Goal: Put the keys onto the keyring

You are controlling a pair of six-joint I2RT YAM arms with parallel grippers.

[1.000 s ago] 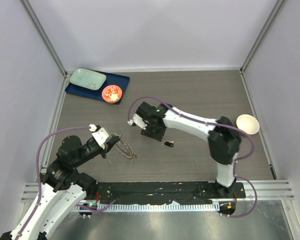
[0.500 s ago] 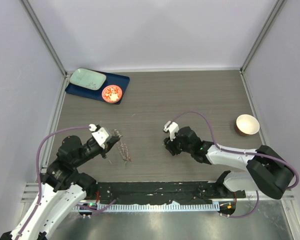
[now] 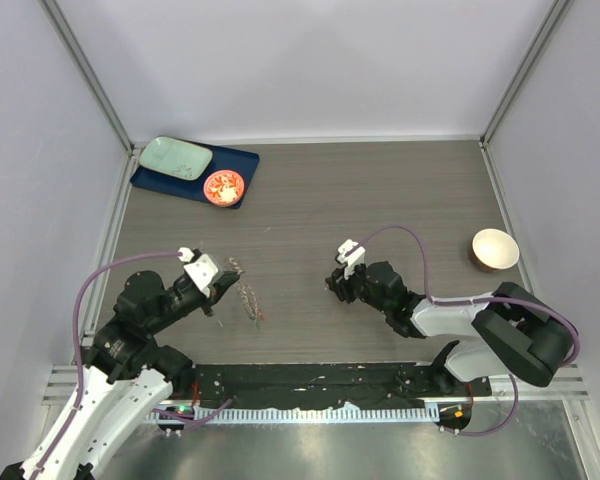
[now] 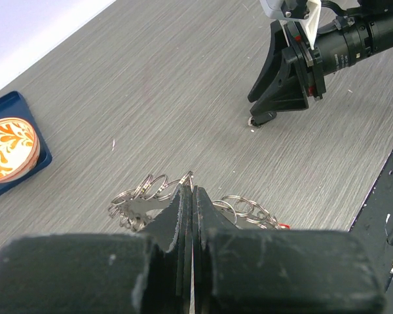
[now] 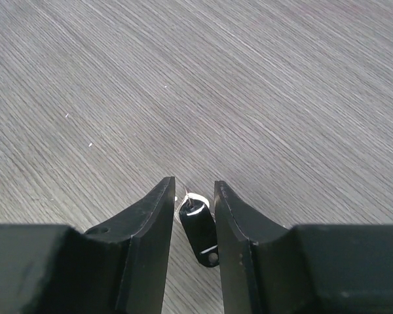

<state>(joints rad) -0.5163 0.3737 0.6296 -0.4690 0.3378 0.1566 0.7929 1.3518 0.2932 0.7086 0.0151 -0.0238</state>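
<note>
**Spotter:** What have you got closest in?

**Operator:** My left gripper [image 4: 187, 191] is clenched on the keyring [image 4: 150, 193] and holds it well above the wood. I judge that keeps the ring steady and presented for threading. My right gripper [image 5: 192, 188] is low on the table to the right, well apart from the ring. Its fingers are parted around the black key [image 5: 198, 229], which lies flat between them. They haven't closed, so I read this as lining up the pinch.

**Spotter:** And the containers?

**Operator:** Further right there's a beige bowl [image 3: 494, 248], and I see nothing in it. At the far left a blue tray [image 3: 242, 160] carries a pale green plate [image 3: 175, 157] and an orange patterned dish [image 3: 224, 186]. I can't tell whether either holds anything. Neither arm is near them.
</note>
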